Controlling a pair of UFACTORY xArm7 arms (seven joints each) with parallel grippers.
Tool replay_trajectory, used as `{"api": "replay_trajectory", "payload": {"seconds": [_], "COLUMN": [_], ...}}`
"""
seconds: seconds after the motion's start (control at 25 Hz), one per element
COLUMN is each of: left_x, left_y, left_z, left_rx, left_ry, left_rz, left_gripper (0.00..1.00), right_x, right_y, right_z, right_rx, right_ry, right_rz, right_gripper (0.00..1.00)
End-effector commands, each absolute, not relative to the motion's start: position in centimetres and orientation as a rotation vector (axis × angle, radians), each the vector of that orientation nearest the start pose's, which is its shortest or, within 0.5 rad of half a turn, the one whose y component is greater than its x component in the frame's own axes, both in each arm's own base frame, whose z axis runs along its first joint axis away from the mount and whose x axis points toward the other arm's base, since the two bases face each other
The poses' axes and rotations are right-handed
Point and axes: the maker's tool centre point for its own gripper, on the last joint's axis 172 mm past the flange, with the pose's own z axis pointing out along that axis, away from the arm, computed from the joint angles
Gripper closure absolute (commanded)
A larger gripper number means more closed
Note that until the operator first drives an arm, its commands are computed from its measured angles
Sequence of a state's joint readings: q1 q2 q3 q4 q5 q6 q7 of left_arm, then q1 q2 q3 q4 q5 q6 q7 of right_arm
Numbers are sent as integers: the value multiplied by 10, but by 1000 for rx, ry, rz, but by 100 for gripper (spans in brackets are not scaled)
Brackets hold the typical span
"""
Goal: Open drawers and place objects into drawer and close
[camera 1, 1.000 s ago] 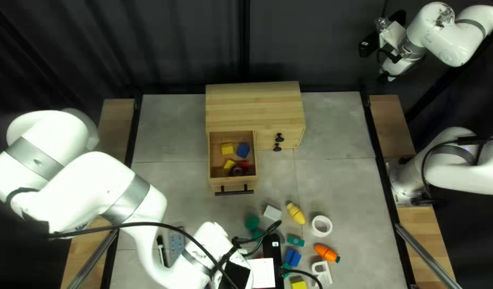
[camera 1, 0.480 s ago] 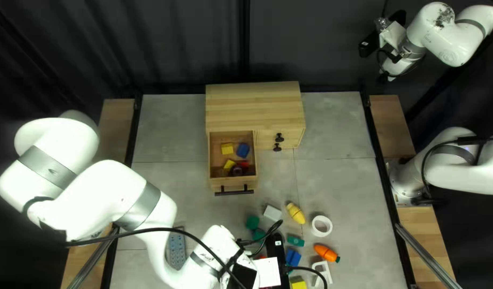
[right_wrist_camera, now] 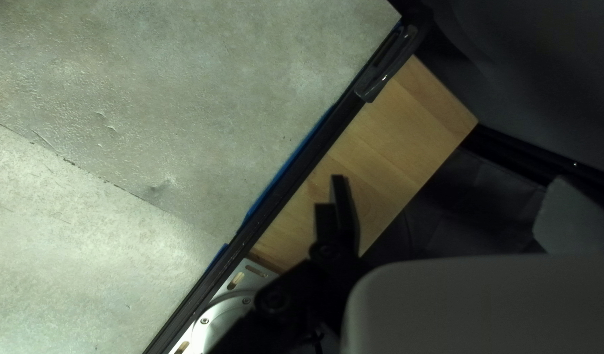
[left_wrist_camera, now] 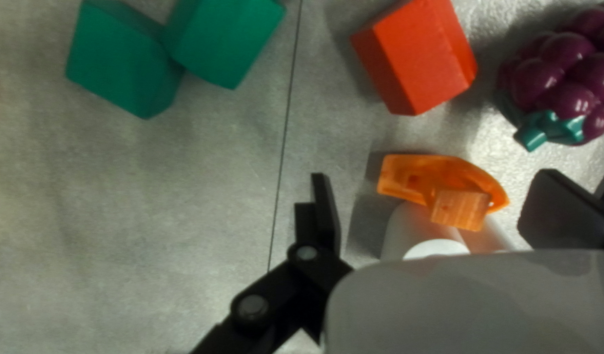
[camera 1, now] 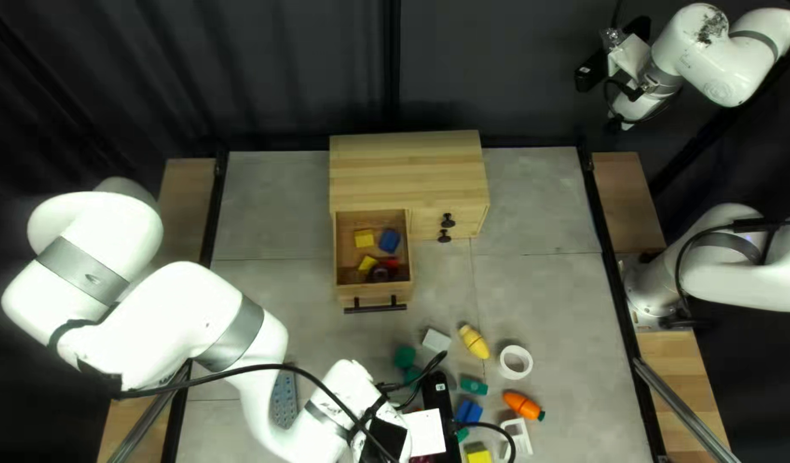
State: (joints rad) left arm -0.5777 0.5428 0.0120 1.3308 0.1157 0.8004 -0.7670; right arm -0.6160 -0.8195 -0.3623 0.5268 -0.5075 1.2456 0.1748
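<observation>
Left tool open above the orange piece
Centre, lower squarely, then close gently; avoid the red block.

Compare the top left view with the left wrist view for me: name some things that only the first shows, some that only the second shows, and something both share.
Only the top left view: the wooden cabinet, its open drawer with small objects inside, the toy carrot and the white ring.

Only the left wrist view: an orange curved piece between the fingers of the open left hand, by a white cylinder.

Both: two green blocks.
</observation>
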Motion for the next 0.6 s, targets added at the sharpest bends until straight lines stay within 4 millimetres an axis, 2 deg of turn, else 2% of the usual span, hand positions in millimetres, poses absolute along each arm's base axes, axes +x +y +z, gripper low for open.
{"api": "replay_trajectory", "payload": {"seconds": [0.04, 0.44, 0.52, 0.6], "left_x": [487, 490, 493, 494], "left_y": [-294, -304, -303, -295], "left_z": [33, 40, 47, 63], "left_rx": [-3066, -3052, -3046, -3031], "left_ry": [-170, -72, -58, -47], "left_rz": [-72, -67, -65, -67], "left_gripper": [99, 100, 100, 100], "right_x": [100, 100, 100, 100], "right_y": [-285, -285, -285, -285], "right_z": [235, 235, 235, 235], "right_rx": [-3038, -3038, -3038, -3038], "right_ry": [1483, 1483, 1483, 1483], "right_rz": [-3, -3, -3, -3], "right_gripper": [0, 0, 0, 0]}}
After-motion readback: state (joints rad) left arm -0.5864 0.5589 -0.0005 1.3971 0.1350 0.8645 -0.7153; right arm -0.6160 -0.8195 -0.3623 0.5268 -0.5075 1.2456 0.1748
